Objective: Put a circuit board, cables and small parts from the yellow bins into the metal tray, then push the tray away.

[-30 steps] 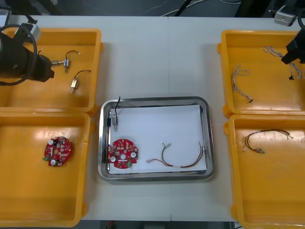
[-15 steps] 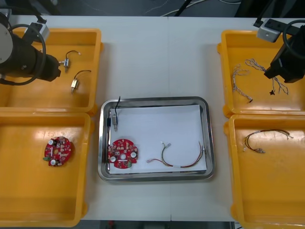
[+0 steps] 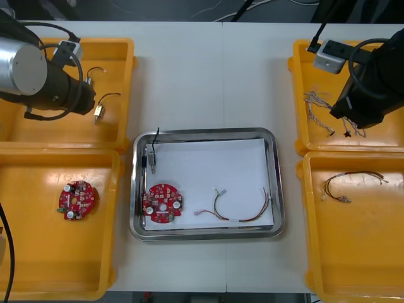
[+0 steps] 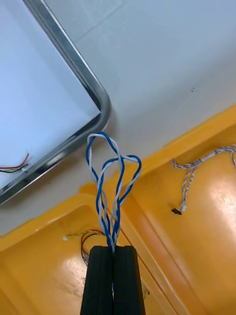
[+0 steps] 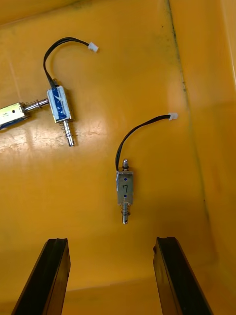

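Right gripper pinches blue-white cable over right bin rim, near tray corner. Left gripper spread, part just ahead.

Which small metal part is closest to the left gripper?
The part marked 7, just ahead of the open left gripper; the blue-wrapped part lies farther off.

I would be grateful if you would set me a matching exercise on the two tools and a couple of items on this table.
Things:
1. left tool
2. right tool
3. red and yellow cable
4. circuit board outside the tray

Places or states:
A. shut on the twisted blue and white cable
B. lying in the metal tray
C. open, above small metal parts in the far left yellow bin
D. alone in the near left yellow bin

Pairs: 1-C, 2-A, 3-B, 4-D
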